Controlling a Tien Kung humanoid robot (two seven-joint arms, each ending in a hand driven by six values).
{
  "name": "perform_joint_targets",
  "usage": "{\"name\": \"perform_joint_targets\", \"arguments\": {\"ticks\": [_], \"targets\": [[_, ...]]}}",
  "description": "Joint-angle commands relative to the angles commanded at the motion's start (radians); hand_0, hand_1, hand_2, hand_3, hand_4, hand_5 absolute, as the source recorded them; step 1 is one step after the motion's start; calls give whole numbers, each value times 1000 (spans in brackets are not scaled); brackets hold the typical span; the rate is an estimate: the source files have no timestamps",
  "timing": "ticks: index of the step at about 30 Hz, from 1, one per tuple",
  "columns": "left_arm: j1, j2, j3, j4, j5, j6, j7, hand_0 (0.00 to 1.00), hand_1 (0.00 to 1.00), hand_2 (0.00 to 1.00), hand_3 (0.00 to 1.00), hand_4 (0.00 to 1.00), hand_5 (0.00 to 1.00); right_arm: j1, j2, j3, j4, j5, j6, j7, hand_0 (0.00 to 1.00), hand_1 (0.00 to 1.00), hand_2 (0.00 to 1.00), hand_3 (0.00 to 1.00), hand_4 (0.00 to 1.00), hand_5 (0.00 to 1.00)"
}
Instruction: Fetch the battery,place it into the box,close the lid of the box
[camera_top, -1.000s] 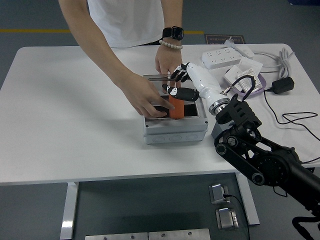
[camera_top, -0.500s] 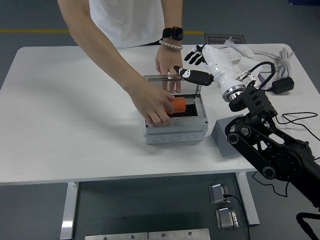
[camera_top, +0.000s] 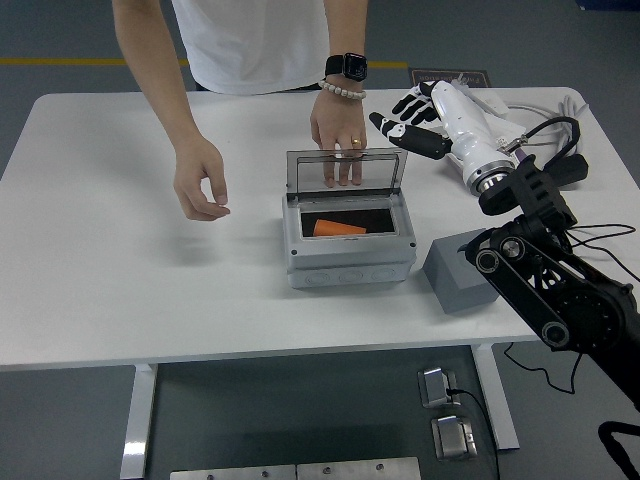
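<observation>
since the earlier frame the white robot right hand (camera_top: 412, 125) is lifted away, fingers spread and empty, and the person's hand (camera_top: 200, 180) is withdrawn. the orange cylindrical battery (camera_top: 339, 228) is left lying inside the grey plastic box (camera_top: 350, 262); its clear hinged lid (camera_top: 346, 172) is held upright, so closing remains.

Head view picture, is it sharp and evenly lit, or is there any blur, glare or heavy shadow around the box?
Head view: sharp throughout, with no motion blur on the right hand or the person's hands. Lighting is even and soft, leaving only faint shadows on the table. The clear lid of the box shows little glare; fingers read through it. The box interior is dark, yet the orange battery stays distinct.
</observation>
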Motion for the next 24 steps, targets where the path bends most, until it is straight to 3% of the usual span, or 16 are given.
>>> {"name": "perform_joint_targets", "arguments": {"ticks": [4,5,14,24], "targets": [[-1,0,2,0,-1,0,0,393,561,514,489,2,2,-1,3,-3,-5,6,0,-2,741,675,684,716,995,998],[-1,-1,2,0,-1,0,0,392,561,514,489,2,2,-1,4,-5,-6,8,0,-2,848,737,734,772,998,998],[-2,-1,2,0,0,0,0,393,561,514,490,2,2,-7,19,-31,-26,32,-14,8,866,745,741,778,998,998],[-4,-2,5,0,1,0,0,393,562,514,489,2,2,0,45,-94,-99,103,-75,56,873,748,740,780,998,998]]}}
